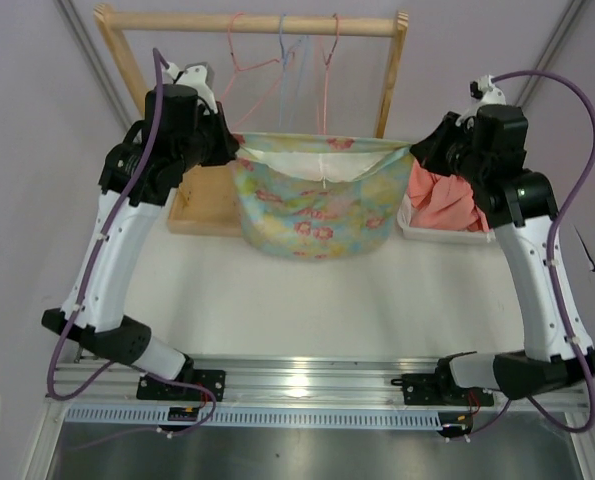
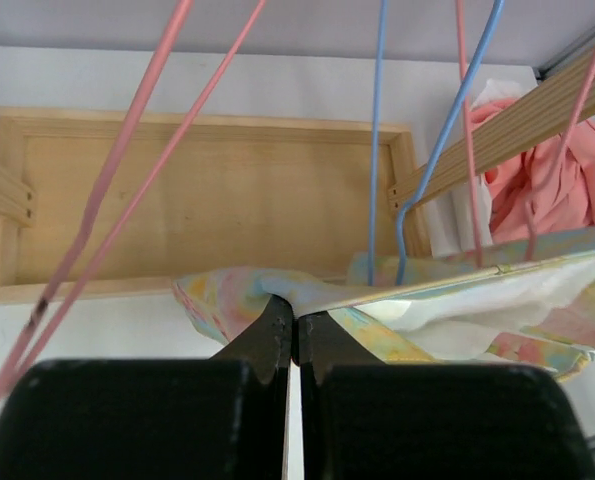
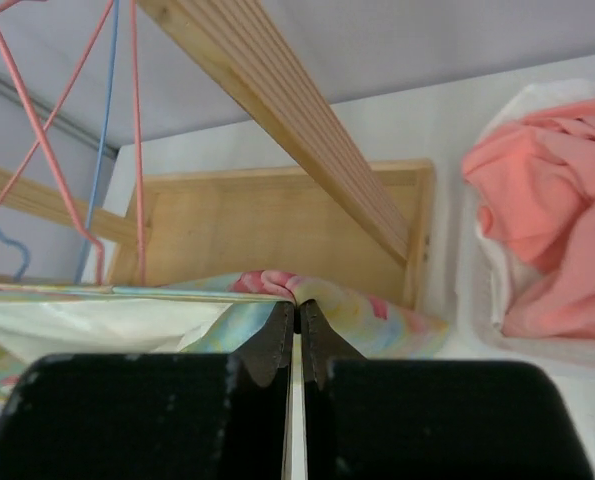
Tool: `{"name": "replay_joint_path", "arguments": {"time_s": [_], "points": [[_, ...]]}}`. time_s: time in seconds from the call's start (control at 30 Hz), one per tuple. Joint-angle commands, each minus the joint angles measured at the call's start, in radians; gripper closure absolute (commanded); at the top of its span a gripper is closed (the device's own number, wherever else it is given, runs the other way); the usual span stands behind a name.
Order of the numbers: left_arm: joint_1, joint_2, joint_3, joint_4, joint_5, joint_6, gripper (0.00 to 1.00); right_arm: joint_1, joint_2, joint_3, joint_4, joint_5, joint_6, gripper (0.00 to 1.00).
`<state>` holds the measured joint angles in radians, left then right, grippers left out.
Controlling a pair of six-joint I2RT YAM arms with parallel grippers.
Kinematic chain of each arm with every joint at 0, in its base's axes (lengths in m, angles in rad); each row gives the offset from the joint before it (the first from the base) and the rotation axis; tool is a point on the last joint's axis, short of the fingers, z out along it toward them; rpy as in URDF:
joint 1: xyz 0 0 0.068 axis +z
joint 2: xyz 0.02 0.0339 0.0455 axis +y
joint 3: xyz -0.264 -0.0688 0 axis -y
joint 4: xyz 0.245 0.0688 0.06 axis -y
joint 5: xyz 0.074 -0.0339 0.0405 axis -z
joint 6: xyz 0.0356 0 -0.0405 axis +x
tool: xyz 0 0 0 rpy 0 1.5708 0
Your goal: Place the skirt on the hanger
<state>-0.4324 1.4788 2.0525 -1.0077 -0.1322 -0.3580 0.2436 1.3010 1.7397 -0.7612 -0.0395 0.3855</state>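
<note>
White tabletop; skirt over hanger base

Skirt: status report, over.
Left tool, right tool both shut on skirt top edge. Skirt stretched open between them, under the rack. Pink hanger on rack, a blue one and another pink one beside it.

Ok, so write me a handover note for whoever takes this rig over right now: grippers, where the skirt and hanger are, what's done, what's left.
Left gripper: shut on one top corner of the floral skirt.
Right gripper: shut on the other top corner.
The skirt hangs stretched between them, waist open, in front of the wooden rack.
Two pink wire hangers hang from the rack's rail with a blue one between them.
Done: skirt lifted and spread.
Left: get it onto the hanger. Whether a wire is already inside the waist cannot be told.
</note>
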Motion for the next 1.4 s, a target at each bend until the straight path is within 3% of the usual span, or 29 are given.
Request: {"name": "replay_joint_path", "arguments": {"time_s": [0.0, 0.2, 0.3, 0.4, 0.43, 0.5, 0.53, 0.6, 0.63, 0.7, 0.8, 1.1, 1.17, 1.27, 1.3, 1.37], "points": [[0.130, 0.043, 0.148, 0.090, 0.026, -0.019, 1.00, -0.099, 0.091, 0.149, 0.089, -0.152, -0.017, 1.00], [0.182, 0.078, 0.195, 0.162, 0.088, -0.029, 1.00, -0.101, 0.204, 0.334, 0.066, -0.198, 0.001, 1.00], [0.195, 0.017, 0.044, 0.181, 0.085, -0.035, 1.00, -0.096, 0.181, 0.266, 0.066, -0.214, 0.015, 1.00], [0.196, -0.086, -0.165, 0.222, 0.077, -0.059, 1.00, -0.075, 0.088, 0.024, 0.123, -0.203, 0.033, 1.00], [0.196, -0.118, -0.356, 0.259, 0.080, -0.082, 1.00, -0.066, 0.057, -0.126, 0.138, -0.197, 0.041, 1.00], [0.196, -0.214, -0.492, 0.297, 0.080, -0.107, 1.00, -0.034, -0.032, -0.274, 0.169, -0.189, 0.065, 1.00], [0.199, -0.244, -0.679, 0.311, 0.088, -0.137, 1.00, -0.018, -0.063, -0.346, 0.174, -0.162, 0.075, 1.00], [0.202, -0.314, -0.783, 0.336, 0.095, -0.195, 1.00, 0.037, -0.153, -0.556, 0.192, -0.134, 0.110, 1.00], [0.205, -0.337, -0.937, 0.337, 0.108, -0.211, 1.00, 0.057, -0.179, -0.619, 0.195, -0.108, 0.124, 1.00], [0.205, -0.414, -1.076, 0.372, 0.124, -0.264, 1.00, 0.106, -0.247, -0.776, 0.192, -0.094, 0.165, 1.00], [0.207, -0.489, -1.254, 0.426, 0.184, -0.326, 0.88, 0.169, -0.299, -0.912, 0.184, -0.066, 0.211, 1.00], [0.207, -0.480, -1.430, 0.463, 0.223, -0.403, 0.81, 0.240, -0.293, -1.078, 0.160, 0.015, 0.289, 1.00], [0.207, -0.485, -1.451, 0.471, 0.215, -0.406, 0.74, 0.240, -0.299, -1.102, 0.151, 0.030, 0.293, 0.95], [0.207, -0.482, -1.457, 0.474, 0.212, -0.403, 0.66, 0.238, -0.309, -1.109, 0.135, 0.067, 0.282, 0.76], [0.207, -0.485, -1.456, 0.474, 0.217, -0.397, 0.64, 0.240, -0.310, -1.106, 0.135, 0.061, 0.277, 0.62], [0.207, -0.494, -1.437, 0.469, 0.223, -0.388, 0.59, 0.250, -0.325, -1.091, 0.132, 0.050, 0.276, 0.48]]}}
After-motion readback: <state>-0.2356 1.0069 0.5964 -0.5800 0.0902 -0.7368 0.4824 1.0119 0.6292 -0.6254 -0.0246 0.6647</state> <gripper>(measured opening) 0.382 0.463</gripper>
